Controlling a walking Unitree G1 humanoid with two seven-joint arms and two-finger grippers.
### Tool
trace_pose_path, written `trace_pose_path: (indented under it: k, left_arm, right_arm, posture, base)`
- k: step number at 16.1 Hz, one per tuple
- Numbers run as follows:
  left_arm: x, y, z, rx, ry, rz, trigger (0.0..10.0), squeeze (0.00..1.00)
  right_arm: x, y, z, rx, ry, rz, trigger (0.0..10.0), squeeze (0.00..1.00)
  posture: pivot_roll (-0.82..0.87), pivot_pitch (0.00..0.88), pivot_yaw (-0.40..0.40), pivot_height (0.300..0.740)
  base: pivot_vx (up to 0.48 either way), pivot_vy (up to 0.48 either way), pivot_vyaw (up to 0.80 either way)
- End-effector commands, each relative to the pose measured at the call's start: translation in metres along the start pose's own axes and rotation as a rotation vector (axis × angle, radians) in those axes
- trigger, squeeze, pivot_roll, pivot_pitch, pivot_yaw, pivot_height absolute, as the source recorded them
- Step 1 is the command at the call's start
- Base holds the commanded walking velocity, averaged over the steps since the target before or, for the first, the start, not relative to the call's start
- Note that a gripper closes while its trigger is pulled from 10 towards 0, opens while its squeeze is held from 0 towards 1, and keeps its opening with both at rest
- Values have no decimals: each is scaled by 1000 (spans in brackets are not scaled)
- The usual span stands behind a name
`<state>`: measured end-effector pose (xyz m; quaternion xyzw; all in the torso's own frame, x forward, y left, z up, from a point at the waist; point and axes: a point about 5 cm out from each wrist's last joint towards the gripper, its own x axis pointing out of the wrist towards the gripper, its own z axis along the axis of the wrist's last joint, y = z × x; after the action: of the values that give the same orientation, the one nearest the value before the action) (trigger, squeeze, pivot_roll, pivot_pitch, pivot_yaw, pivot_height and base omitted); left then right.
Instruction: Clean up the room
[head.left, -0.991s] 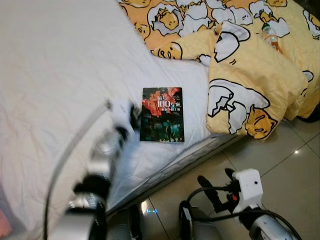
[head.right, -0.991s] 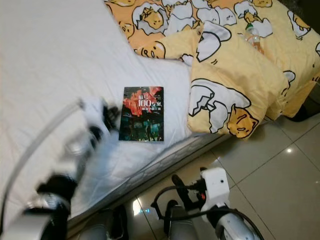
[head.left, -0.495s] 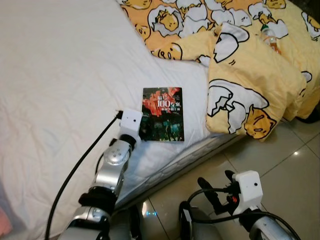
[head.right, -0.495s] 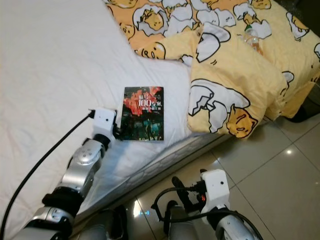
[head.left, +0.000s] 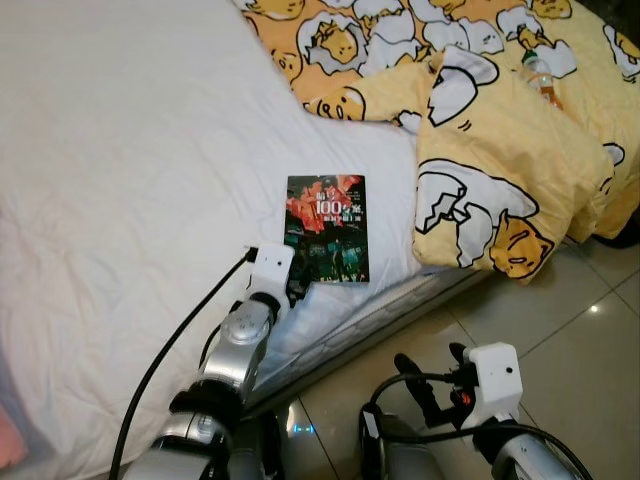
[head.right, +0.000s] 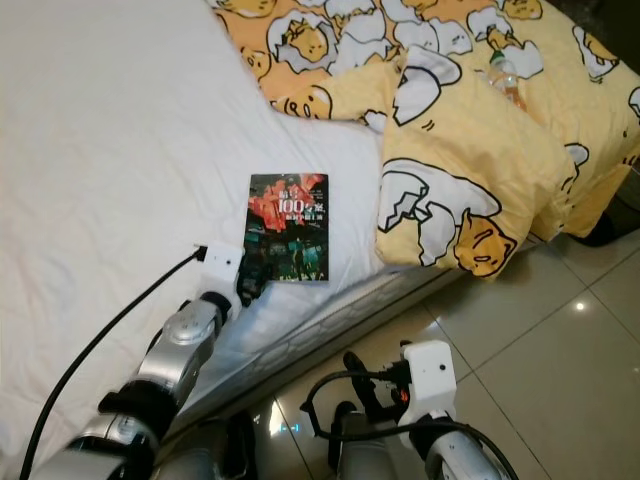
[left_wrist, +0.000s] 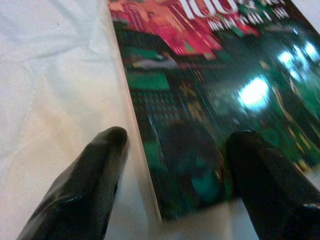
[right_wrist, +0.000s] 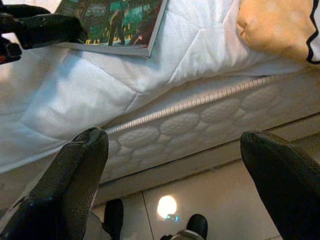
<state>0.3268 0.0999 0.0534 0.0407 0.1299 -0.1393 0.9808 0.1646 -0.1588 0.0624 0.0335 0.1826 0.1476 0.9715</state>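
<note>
Now: left gripper (head.left: 297, 291) down on white sheet (head.left: 120, 180), fingers (left_wrist: 90, 180) spread wide, straddling near corner of book (head.left: 326, 228); one finger on sheet beside spine, other over cover. Book flat near mattress edge, not lifted. Beyond book, to the right: yellow pillow (head.left: 500, 190), bottle (head.left: 540, 75) on quilt. Right gripper (head.left: 428, 380) low over tiled floor (head.left: 590, 330), fingers wide, holding nothing.

A white sheet (head.left: 130, 150) is covering the bed. A book (head.left: 326, 228) is showing a dark cover in red and green with white lettering. The yellow-orange bedding (head.left: 500, 150) on the far right is carrying a white-and-yellow cartoon egg pattern outlined in black. Beige tiles (head.left: 570, 310) are gleaming near right.
</note>
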Motion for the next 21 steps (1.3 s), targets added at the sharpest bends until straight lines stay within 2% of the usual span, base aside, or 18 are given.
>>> trace_pose_path:
  k: [1, 6, 10, 11, 12, 13, 14, 16, 17, 21]
  left_arm:
    - [3, 1, 0, -40, 19, 11, 10000, 1000]
    - [7, -3, 1, -60, 37, 3, 10000, 1000]
    - [7, -20, -13, -100, 139, -79, 10000, 1000]
    - [8, -26, -18, -48, 190, -93, 10000, 1000]
    - [9, -29, -19, -22, 215, -87, 10000, 886]
    - [10, -32, -18, -48, 217, -94, 10000, 20]
    - [13, -41, -14, -103, 238, -105, 10000, 0]
    - [14, -46, -15, -106, 282, -107, 10000, 0]
    - [14, -48, -17, -130, 304, -109, 0, 0]
    - [14, -49, -20, -184, 348, -106, 0, 0]
  right_arm:
    - [-4, -1, -4, 9, 11, -13, 10000, 0]
    - [-6, 1, -7, 12, 18, -19, 10000, 0]
    - [-8, 2, -9, 14, 28, -17, 10000, 0]
    - [-8, 2, -9, 15, 31, -16, 10000, 0]
    - [-8, 2, -10, 16, 33, -15, 10000, 0]
    - [-7, 2, -10, 16, 34, -14, 10000, 0]
    - [-6, 3, -10, 16, 36, -11, 10000, 0]
    - [-6, 5, -11, 18, 38, -10, 10000, 0]
    - [-6, 5, -11, 20, 39, -9, 10000, 0]
    - [-6, 6, -12, 22, 43, -12, 10000, 0]
  posture:
    - [-216, 227, 2, 740]
    - [-223, 234, 3, 740]
    - [-224, 245, 1, 740]
    - [-224, 245, 1, 740]
    - [-222, 248, 1, 740]
    - [-222, 248, 1, 740]
    - [-222, 250, 6, 740]
    - [-225, 251, 10, 740]
    - [-227, 252, 11, 740]
    - [-232, 254, 12, 740]
  base:
    - [0, 0, 0]
    - [0, 0, 0]
    - [0, 0, 0]
    - [0, 0, 0]
    - [0, 0, 0]
    - [0, 0, 0]
    - [0, 0, 0]
    - [0, 0, 0]
    - [0, 0, 0]
    - [0, 0, 0]
